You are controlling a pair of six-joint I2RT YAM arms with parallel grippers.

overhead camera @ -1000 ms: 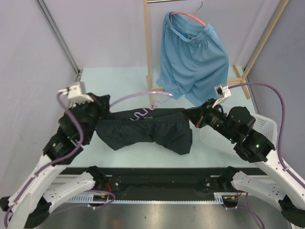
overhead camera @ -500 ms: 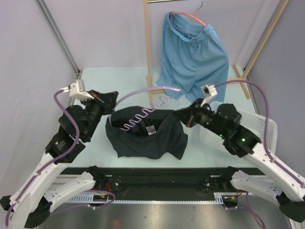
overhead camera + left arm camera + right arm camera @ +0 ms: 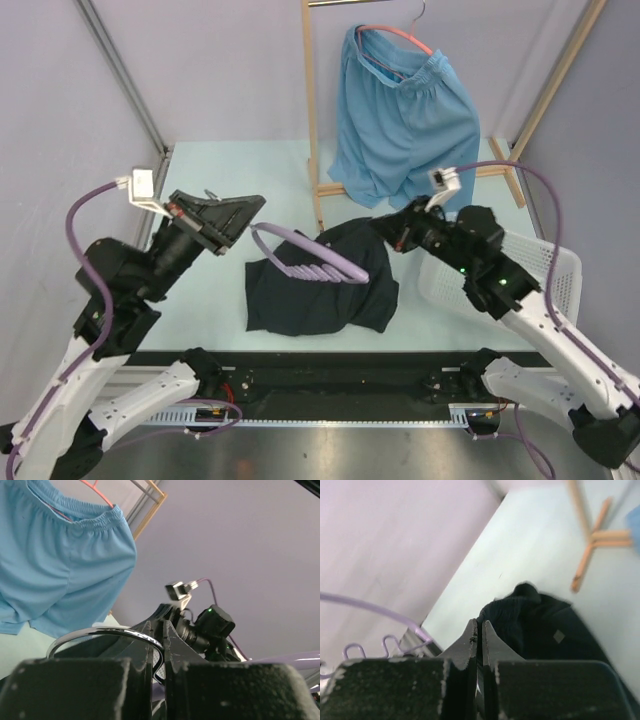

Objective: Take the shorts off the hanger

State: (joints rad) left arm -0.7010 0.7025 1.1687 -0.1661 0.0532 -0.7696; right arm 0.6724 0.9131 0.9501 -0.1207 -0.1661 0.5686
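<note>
On the table (image 3: 220,165) the black shorts (image 3: 315,290) sit bunched, right gripper (image 3: 385,228) pinching them, left gripper (image 3: 255,204) clamped on the hanger (image 3: 310,262); fabric's already off it, so lifting won't drag them

You get bright, even light, with faint shadows on the surface (image 3: 225,170). Up close, the left end effector (image 3: 158,630) and right end effector (image 3: 479,627) look dark and blurred.

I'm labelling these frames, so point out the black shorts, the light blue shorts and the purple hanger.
black shorts (image 3: 300,305), top view, middle of the fabric
light blue shorts (image 3: 400,130), top view, hanging front panel
purple hanger (image 3: 310,268), top view, wavy bar
</note>
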